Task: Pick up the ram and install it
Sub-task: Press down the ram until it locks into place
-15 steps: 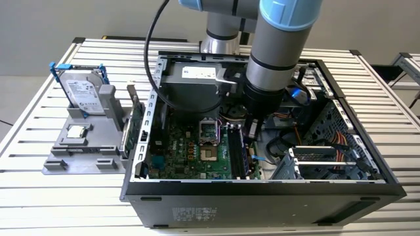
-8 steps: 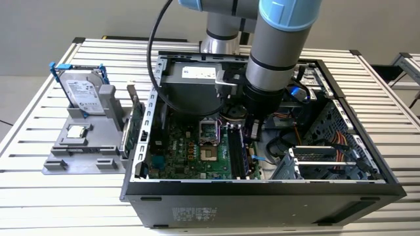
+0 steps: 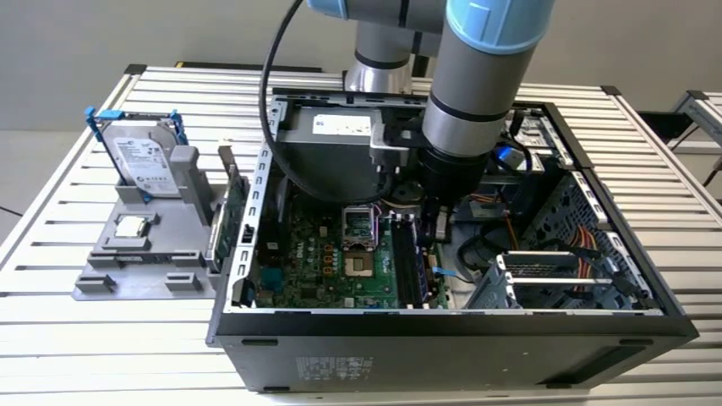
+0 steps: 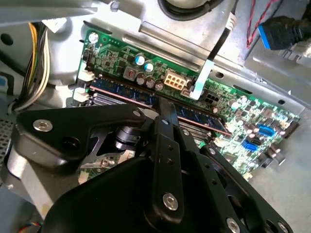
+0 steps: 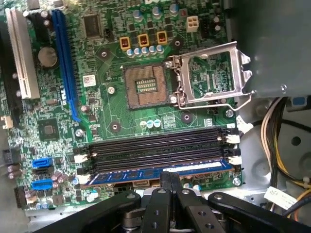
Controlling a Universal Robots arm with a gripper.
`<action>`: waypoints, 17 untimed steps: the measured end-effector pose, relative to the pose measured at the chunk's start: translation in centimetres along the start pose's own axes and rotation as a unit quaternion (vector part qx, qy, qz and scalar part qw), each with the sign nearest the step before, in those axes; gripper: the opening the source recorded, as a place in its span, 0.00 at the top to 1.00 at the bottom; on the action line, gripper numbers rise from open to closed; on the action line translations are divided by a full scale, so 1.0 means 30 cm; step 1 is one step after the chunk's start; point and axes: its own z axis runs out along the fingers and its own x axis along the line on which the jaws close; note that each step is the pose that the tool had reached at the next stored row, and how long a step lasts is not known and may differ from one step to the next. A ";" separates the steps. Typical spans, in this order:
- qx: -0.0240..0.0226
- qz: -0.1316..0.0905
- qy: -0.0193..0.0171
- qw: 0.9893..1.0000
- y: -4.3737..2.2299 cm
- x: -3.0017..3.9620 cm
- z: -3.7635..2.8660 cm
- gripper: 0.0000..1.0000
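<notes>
Your gripper [image 5: 165, 182] is pinched on the ram [image 5: 160, 172], which sits along the slot nearest the fingertips; pick-up done, full seating likely still unconfirmed

My workplace: slatted metal surface [image 3: 90, 338], pale ribbed bars running across. Plain grey wall [image 3: 135, 30] beyond far edge. Grey floor [image 3: 23, 152] at exterior view's left. Second slatted surface [image 3: 705, 118] at exterior view's right. Even, soft light.

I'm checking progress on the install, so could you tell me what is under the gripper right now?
The ram stands in a motherboard slot under the gripper, which covers its middle; whether it is fully seated cannot be seen.
</notes>
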 end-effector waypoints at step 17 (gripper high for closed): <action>0.001 -0.040 -0.001 0.999 0.011 0.000 0.003 1.00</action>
